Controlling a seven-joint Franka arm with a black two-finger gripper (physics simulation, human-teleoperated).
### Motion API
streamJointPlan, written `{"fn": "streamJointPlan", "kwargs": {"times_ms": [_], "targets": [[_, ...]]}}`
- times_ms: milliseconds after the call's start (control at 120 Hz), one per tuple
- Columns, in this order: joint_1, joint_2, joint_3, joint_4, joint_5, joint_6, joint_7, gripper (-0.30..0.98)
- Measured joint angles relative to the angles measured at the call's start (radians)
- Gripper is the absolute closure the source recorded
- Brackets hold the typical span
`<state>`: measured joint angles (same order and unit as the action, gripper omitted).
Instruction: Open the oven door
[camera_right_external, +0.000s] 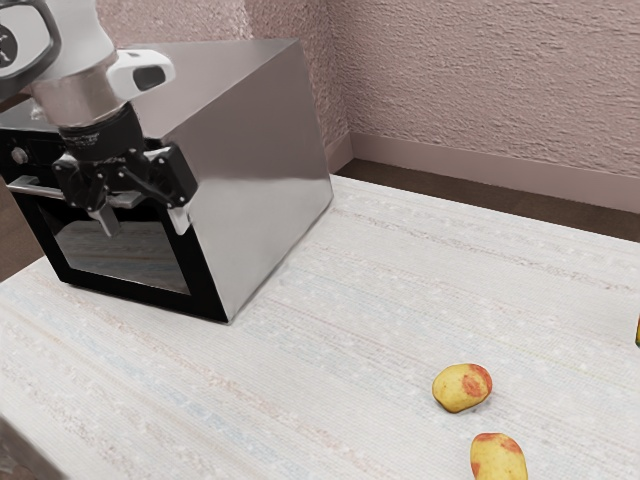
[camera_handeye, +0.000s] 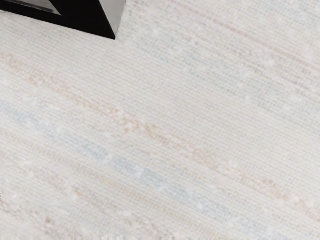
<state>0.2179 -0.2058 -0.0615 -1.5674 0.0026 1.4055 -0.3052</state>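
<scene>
At the oven door (camera_right_external: 125, 258), my claw (camera_right_external: 147, 228) is standing wide; I'm judging the handle (camera_right_external: 36, 189) rigid, probably slick, best gripped mid-bar

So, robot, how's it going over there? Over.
Gripper open, near the handle. Oven door shut. Two fruits on the table, well away from the door.

text: none legible | labels, brands, numbers, signs: none legible
</scene>
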Motion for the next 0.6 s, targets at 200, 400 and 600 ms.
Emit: {"fn": "streamJointPlan", "kwargs": {"times_ms": [200, 400, 600], "targets": [[0.098, -0.274, 0.038, -0.331, 0.047, 0.043, -0.168, 0.00], [0.399, -0.271, 0.072, -0.391, -0.108, 0.384, -0.297, 0.00], [0.590, -0.228, -0.057, -0.396, -0.247, 0.639, -0.396, 0.00]]}}
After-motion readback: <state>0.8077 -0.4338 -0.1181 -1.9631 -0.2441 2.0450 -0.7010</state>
